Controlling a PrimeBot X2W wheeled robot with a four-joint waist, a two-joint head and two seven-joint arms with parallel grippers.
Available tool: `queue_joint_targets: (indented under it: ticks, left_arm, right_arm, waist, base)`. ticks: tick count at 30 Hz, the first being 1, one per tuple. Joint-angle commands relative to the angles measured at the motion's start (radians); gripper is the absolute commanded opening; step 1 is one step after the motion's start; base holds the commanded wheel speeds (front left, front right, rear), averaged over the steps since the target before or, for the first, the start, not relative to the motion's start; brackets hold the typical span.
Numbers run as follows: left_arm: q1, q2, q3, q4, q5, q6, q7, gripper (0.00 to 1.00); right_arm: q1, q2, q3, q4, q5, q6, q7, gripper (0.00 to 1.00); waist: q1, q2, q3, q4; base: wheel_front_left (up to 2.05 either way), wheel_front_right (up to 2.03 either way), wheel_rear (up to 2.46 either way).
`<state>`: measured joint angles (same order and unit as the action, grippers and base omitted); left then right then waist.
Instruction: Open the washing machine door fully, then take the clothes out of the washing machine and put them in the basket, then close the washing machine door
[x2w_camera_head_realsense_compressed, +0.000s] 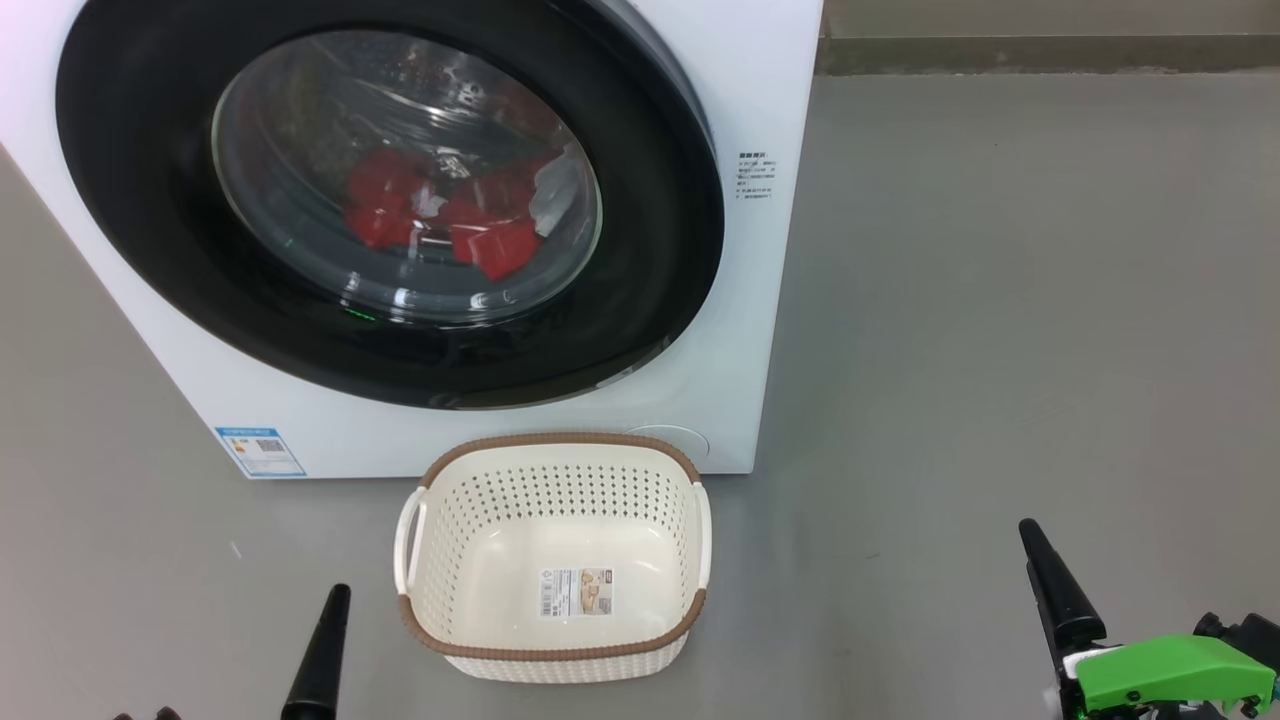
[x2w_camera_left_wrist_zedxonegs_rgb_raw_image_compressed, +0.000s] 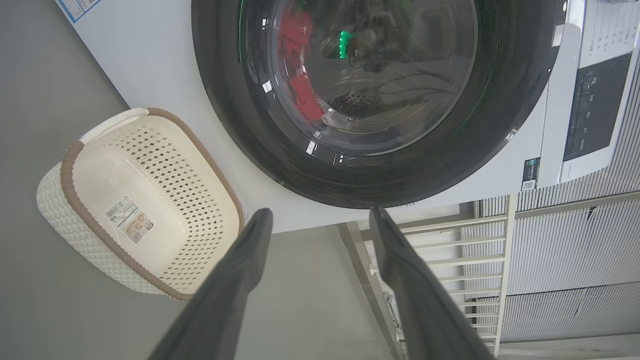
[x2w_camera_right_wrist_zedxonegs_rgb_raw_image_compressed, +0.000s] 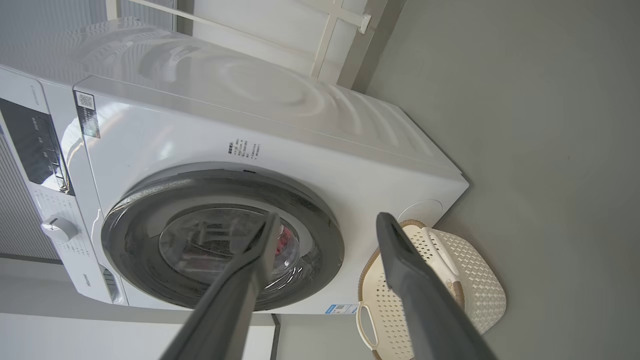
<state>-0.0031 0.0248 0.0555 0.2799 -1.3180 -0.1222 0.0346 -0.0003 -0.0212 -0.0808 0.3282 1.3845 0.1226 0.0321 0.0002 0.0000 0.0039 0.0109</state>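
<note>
The white washing machine (x2w_camera_head_realsense_compressed: 765, 320) stands in front of me. Its washing machine door (x2w_camera_head_realsense_compressed: 150, 230), a black ring around clear glass, stands slightly ajar. Through the glass I see the red clothes (x2w_camera_head_realsense_compressed: 400, 205) and a white-grey piece (x2w_camera_head_realsense_compressed: 555, 190) in the drum. The cream basket (x2w_camera_head_realsense_compressed: 560, 447) sits empty on the floor just below the door. My left gripper (x2w_camera_left_wrist_zedxonegs_rgb_raw_image_compressed: 320, 212) is open, one dark finger (x2w_camera_head_realsense_compressed: 320, 650) left of the basket. My right gripper (x2w_camera_right_wrist_zedxonegs_rgb_raw_image_compressed: 327, 217) is open too, its finger (x2w_camera_head_realsense_compressed: 1060, 590) far right of the basket. Neither touches anything.
Grey floor (x2w_camera_head_realsense_compressed: 1000, 300) spreads to the right of the machine up to a wall base (x2w_camera_head_realsense_compressed: 1050, 55). A blue label (x2w_camera_head_realsense_compressed: 260, 452) marks the machine's lower left corner. The control panel with a knob (x2w_camera_right_wrist_zedxonegs_rgb_raw_image_compressed: 60, 228) sits above the door. A white railing (x2w_camera_left_wrist_zedxonegs_rgb_raw_image_compressed: 450, 250) stands beside the machine.
</note>
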Motion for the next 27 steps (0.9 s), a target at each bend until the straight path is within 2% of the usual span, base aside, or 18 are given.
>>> queue_joint_targets:
  ticks: [1,14,27]
  left_arm:
    - [-0.012,0.013,0.008,-0.033,0.024,-0.002,-0.009,1.0]
    - [-0.007,0.016,-0.006,-0.056,0.24,0.007,-0.047,1.0]
    - [-0.003,0.026,-0.02,-0.077,0.408,0.014,-0.086,1.0]
  right_arm:
    - [-0.011,-0.015,0.008,-0.027,-0.026,0.002,-0.009,1.0]
    - [-0.007,-0.018,0.021,-0.036,-0.208,0.003,-0.048,1.0]
    - [0.003,-0.021,0.047,-0.047,-0.374,0.004,-0.086,1.0]
  waist:
    - [-0.0001,0.0,0.0,0.0]
    - [-0.0001,0.0,0.003,0.007]
    - [-0.0001,0.0,0.006,0.011]
  base:
    - [0.0,0.0,0.0]
    - [0.0,0.0,0.0]
    - [0.0,0.0,0.0]
